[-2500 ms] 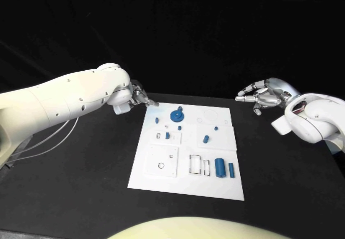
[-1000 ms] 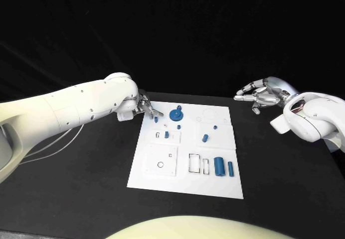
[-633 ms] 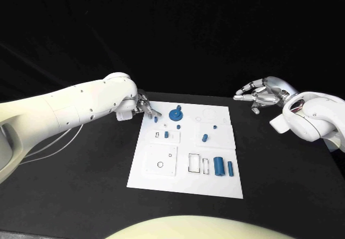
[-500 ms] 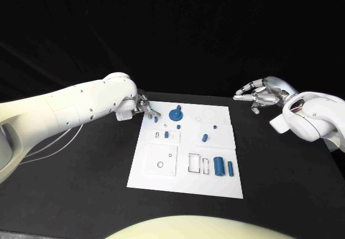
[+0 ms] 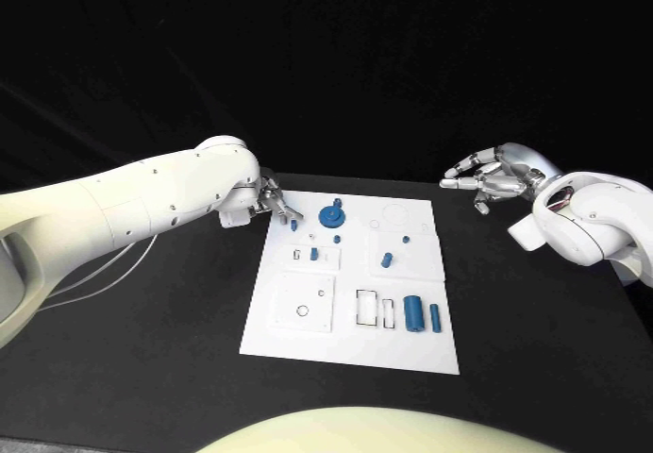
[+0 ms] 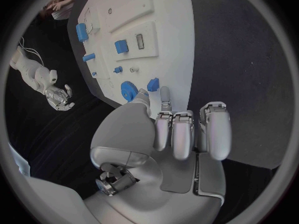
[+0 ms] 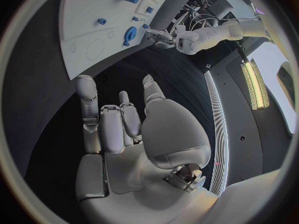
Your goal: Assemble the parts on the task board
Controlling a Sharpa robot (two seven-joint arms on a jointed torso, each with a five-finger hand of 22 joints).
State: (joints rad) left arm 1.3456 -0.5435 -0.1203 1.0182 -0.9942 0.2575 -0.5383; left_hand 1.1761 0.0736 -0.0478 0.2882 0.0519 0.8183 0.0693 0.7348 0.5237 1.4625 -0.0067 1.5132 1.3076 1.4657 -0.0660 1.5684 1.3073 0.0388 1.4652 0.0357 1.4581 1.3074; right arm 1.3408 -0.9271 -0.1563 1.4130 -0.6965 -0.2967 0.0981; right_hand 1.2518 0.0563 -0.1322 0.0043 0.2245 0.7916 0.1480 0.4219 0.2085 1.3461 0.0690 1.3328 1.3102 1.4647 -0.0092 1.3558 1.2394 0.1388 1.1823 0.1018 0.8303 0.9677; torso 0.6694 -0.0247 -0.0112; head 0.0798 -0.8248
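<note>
On the black counter (image 5: 163, 321), under a dark room, lies the white rectangular task board (image 5: 357, 330), its small blue parts (image 5: 413, 312) spread across it. My left hand (image 5: 276, 207) hovers just over a small blue peg (image 5: 295, 225) at the board's far-left corner, unmoved since a moment ago. My right hand (image 5: 493, 179) hovers empty, fingers loosely apart.

task board (image 5: 351, 326) mid-table (image 5: 163, 330) | left hand (image 5: 274, 206) at far-left corner | right hand (image 5: 493, 176) beyond far-right

White task board (image 5: 357, 311) flat mid-table, small blue parts (image 5: 413, 312) scattered on it
</note>
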